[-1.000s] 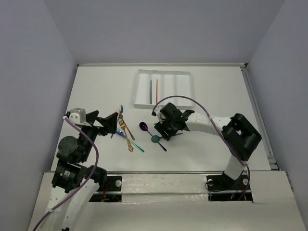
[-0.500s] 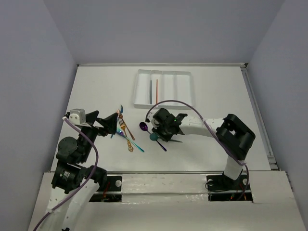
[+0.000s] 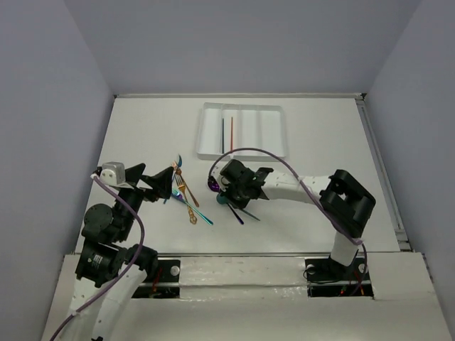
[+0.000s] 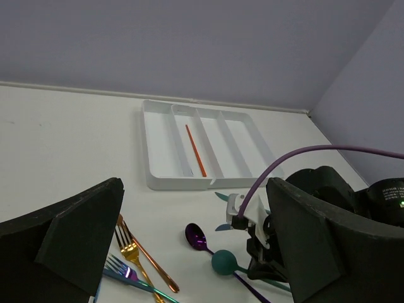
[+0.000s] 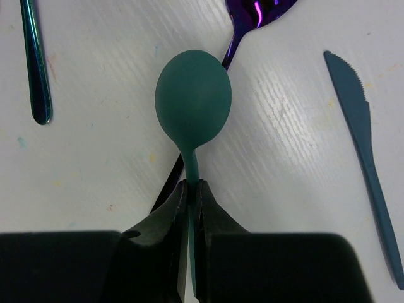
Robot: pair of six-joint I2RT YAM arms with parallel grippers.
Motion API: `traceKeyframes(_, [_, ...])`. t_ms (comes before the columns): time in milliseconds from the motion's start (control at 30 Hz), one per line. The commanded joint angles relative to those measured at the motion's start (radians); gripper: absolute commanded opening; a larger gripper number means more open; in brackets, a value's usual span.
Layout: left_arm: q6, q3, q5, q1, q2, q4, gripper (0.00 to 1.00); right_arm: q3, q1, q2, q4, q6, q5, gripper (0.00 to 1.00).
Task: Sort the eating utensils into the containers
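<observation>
Our right gripper (image 5: 191, 189) pinches the teal spoon (image 5: 193, 101) by its thin handle; the left gripper (image 4: 196, 214) hangs spread. The purple spoon (image 5: 252, 16) crosses beneath the teal spoon; we judge lifting may drag it, or the teal spoon may swivel.

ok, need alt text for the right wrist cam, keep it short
The right gripper is shut on the thin neck of a teal spoon, whose bowl points away over the white table. A purple spoon crosses beneath it. A teal knife lies to the right and a teal handle at upper left.
</observation>
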Motion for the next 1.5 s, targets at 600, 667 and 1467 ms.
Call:
traceKeyframes(600, [0.000,0.021,-0.012,0.008,-0.027,0.033,0.99,0.409,-0.239,-0.036,0.318,0.276,0.158,0.00])
traceKeyframes(667, [0.000,0.021,-0.011,0.008,-0.022,0.033,0.99,0.427,-0.272,-0.006,0.352,0.314,0.154,0.00])
traceKeyframes(1467, [0.000,0.020,0.002,-0.002,0.015,0.035,0.99,0.656,-0.519,0.369,0.350,0.483,0.138,0.00])
